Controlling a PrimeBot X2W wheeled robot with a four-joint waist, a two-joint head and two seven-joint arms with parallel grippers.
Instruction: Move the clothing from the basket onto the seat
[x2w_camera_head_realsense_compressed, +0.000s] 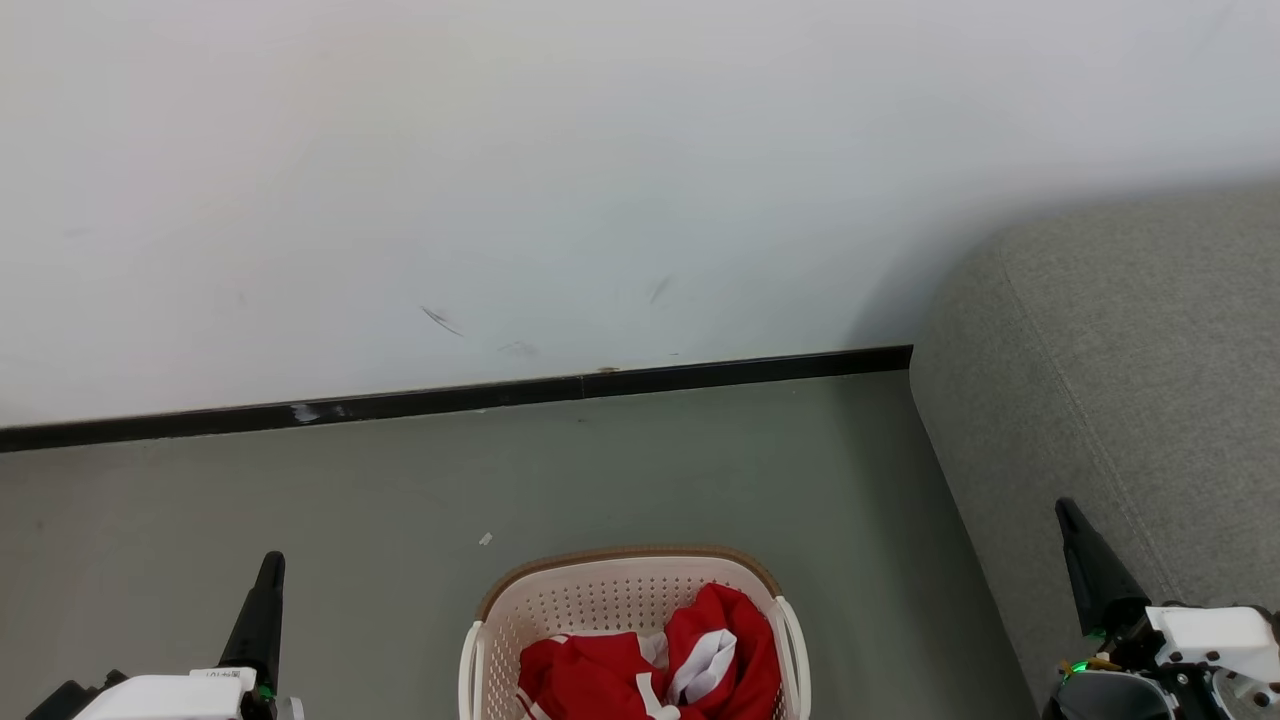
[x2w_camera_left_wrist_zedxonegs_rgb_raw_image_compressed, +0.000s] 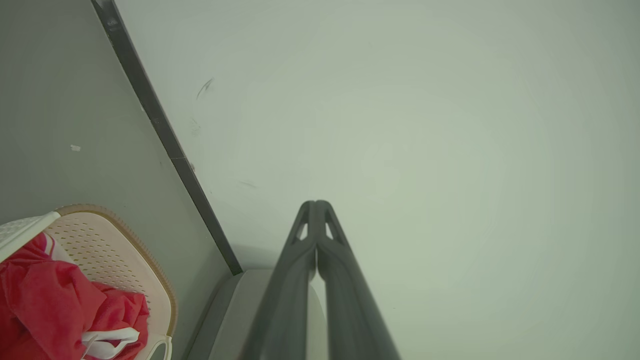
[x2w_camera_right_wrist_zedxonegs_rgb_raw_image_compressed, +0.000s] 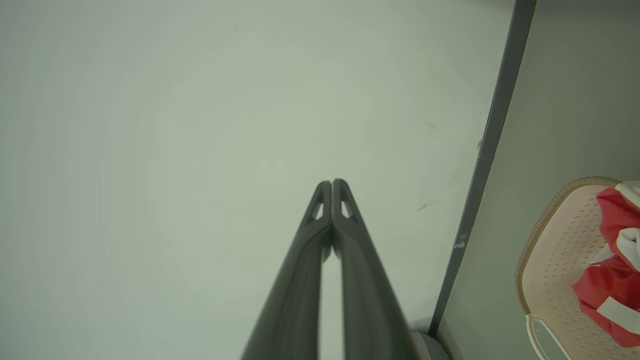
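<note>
Open grey floor borders the cream perforated basket; we see red fabric clothing inside, between pressed-together left fingers and right fingers.

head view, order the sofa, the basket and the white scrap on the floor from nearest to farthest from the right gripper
From the right gripper:
1. Sofa, right beside it, at the right edge.
2. Basket, lower middle, to its left.
3. White scrap, farther left, beyond the basket.
</note>
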